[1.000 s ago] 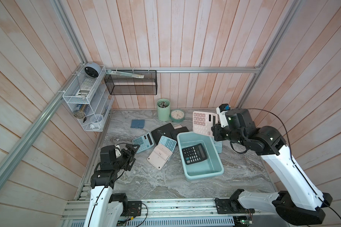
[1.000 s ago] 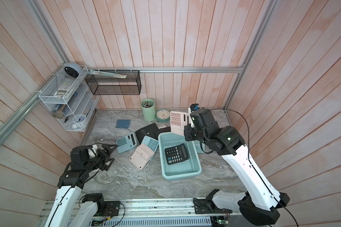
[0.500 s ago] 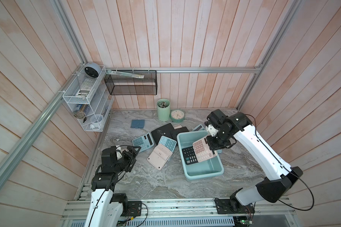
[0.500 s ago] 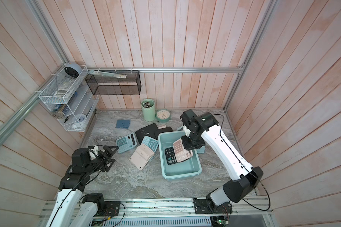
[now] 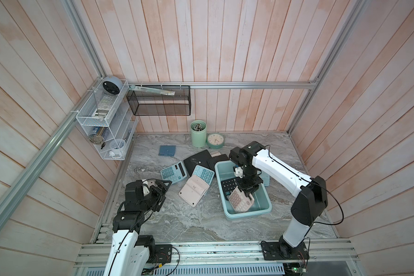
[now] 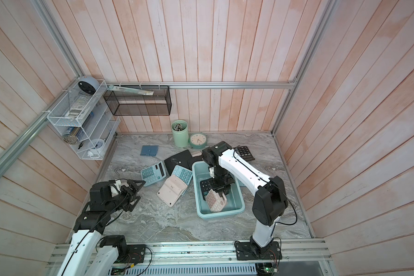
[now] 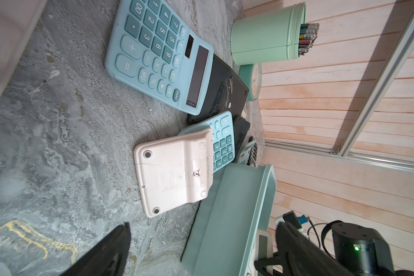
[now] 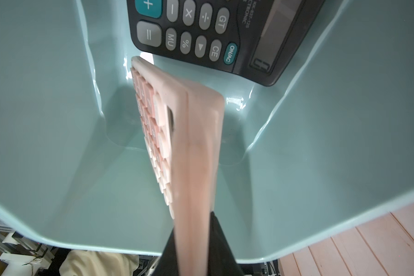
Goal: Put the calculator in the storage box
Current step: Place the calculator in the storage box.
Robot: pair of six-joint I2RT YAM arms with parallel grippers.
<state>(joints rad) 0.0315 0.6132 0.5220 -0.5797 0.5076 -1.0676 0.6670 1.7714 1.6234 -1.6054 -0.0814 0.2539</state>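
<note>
Although the tabletop (image 5: 189,222) carries a blue calculator (image 5: 173,171) and others lying loose, the storage box (image 5: 249,214) already holds a black calculator (image 5: 228,187). Steeply tilted within its walls hangs the pink calculator (image 5: 240,200), clenched in the right hand (image 5: 247,191); letting go looks like all that remains for it. The left hand (image 5: 164,192) hovers spread wide and empty.
</note>
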